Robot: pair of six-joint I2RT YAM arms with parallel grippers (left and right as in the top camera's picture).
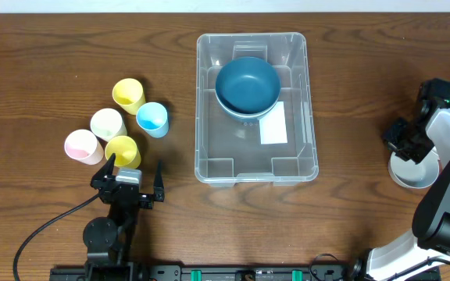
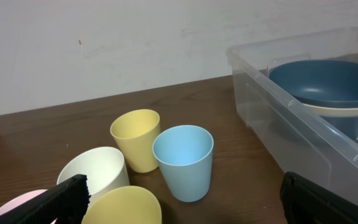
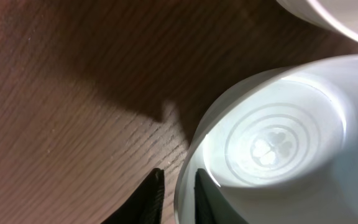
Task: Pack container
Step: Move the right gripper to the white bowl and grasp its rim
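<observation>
Container (image 1: pixel 252 37) sits in the middle of the worktop (image 1: pixel 53 62), a dark blue bowl (image 1: pixel 247 84) inside its far end. Left tool (image 1: pixel 134 166) hangs released beside the cups (image 1: pixel 152 119). Right tool (image 3: pixel 178 186) straddles the rim of a white bowl (image 3: pixel 272 143); whether it is clenched I cannot tell.

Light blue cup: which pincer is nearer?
Left. The left pincer sits close to the light blue cup, left of the container. The right pincer straddles the rim of the white bowl, far on the container's other side.

Pink cup (image 2: pixel 8 211) half below the left wrist view's bottom edge; white bowl (image 3: pixel 272 143) partly beyond the right wrist view's.
</observation>
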